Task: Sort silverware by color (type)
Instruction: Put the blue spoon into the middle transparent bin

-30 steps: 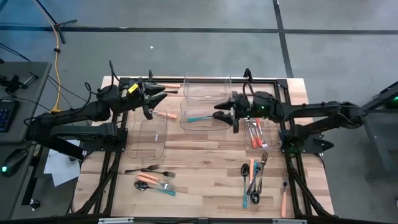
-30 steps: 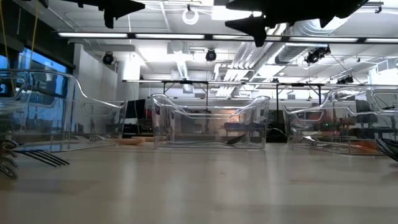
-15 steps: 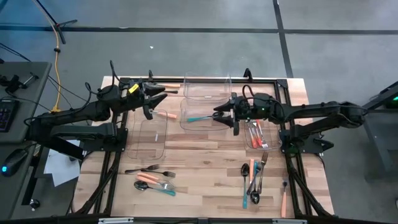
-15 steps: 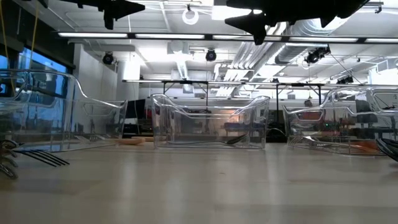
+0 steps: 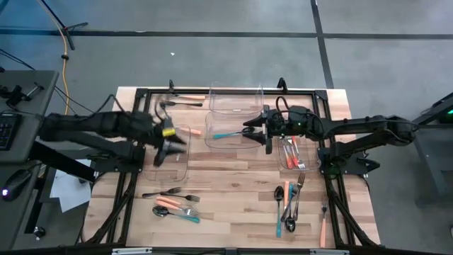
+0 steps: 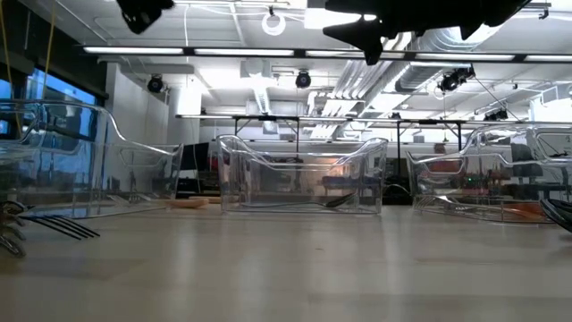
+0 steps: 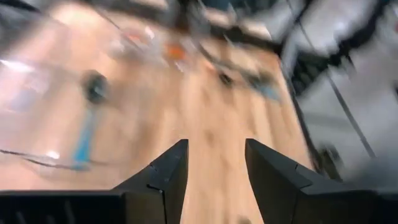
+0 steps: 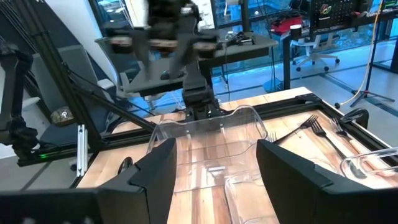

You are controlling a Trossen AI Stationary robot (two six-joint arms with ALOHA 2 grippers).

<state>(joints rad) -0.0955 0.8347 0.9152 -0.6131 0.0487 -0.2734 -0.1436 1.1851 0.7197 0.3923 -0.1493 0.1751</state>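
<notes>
A: Silverware (image 5: 173, 205)?
B: Loose piles on the worktop (image 5: 233, 191)'s near side, some in the clear bins (image 5: 233, 117).
A: Hands?
B: Left hand (image 5: 170, 145) above the left bin, released, empty. Right hand (image 5: 256, 131) at the middle bin, fingers spread, empty.

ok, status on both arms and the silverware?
Left gripper open, empty, over left bin. Right gripper open, empty, at middle bin. Silverware mostly unsorted.
</notes>
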